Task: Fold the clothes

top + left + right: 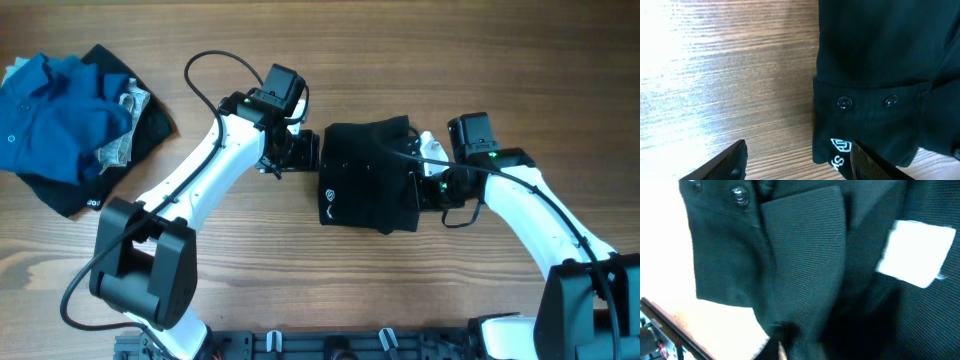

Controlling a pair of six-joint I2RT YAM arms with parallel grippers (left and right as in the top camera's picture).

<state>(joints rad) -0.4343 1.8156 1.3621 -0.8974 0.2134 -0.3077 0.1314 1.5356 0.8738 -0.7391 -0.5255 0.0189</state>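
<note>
Our left gripper (799, 162) spread wide, empty; ahead, black garment (880, 55) with unreadable white logo (839, 150). Right gripper (428, 188) near blurred white tag (917, 252); grip we cannot tell.

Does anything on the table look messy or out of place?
Yes: the pile of clothes at the far left corner lies crumpled, unfolded. The black shirt in the middle looks neat, though its white label shows.

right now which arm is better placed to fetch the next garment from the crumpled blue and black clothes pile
Left. The left gripper sits open at the edge of the folded black shirt nearest the crumpled blue and black clothes pile. The right gripper is across the shirt, farther away.
</note>
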